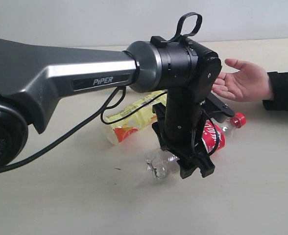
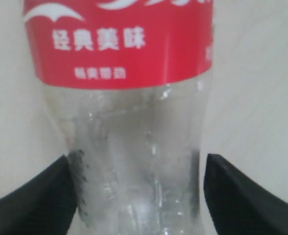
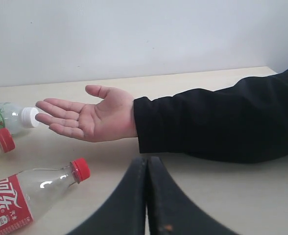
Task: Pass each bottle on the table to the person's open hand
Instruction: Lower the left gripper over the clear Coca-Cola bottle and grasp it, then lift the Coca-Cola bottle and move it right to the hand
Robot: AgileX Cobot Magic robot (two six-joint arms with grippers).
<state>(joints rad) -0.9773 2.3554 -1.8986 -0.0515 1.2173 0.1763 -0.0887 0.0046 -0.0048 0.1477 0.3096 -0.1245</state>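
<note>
The clear bottle with a red label (image 2: 119, 44) lies on its side on the table (image 1: 60, 196), its red cap (image 1: 238, 120) pointing towards the person's open hand (image 1: 242, 81). My left gripper (image 2: 138, 159) is open and straddles the bottle's clear lower body; one finger (image 2: 41, 200) touches it and the other (image 2: 247, 196) stands a sliver off. The yellow-labelled bottle (image 1: 129, 122) lies behind the arm. In the right wrist view my right gripper (image 3: 147, 164) is shut and empty, near the red-label bottle (image 3: 16, 196), the yellow bottle's red cap (image 3: 4, 139) and the white-and-green bottle (image 3: 9, 117). The fruit-label bottle is the yellow-labelled one.
The person's black-sleeved forearm (image 3: 217, 120) rests along the table at the far right, palm up just above the surface. My left arm's grey link (image 1: 51, 78) and its black cable (image 1: 85, 127) cross the left half of the exterior view. A pale wall (image 3: 144, 34) stands behind.
</note>
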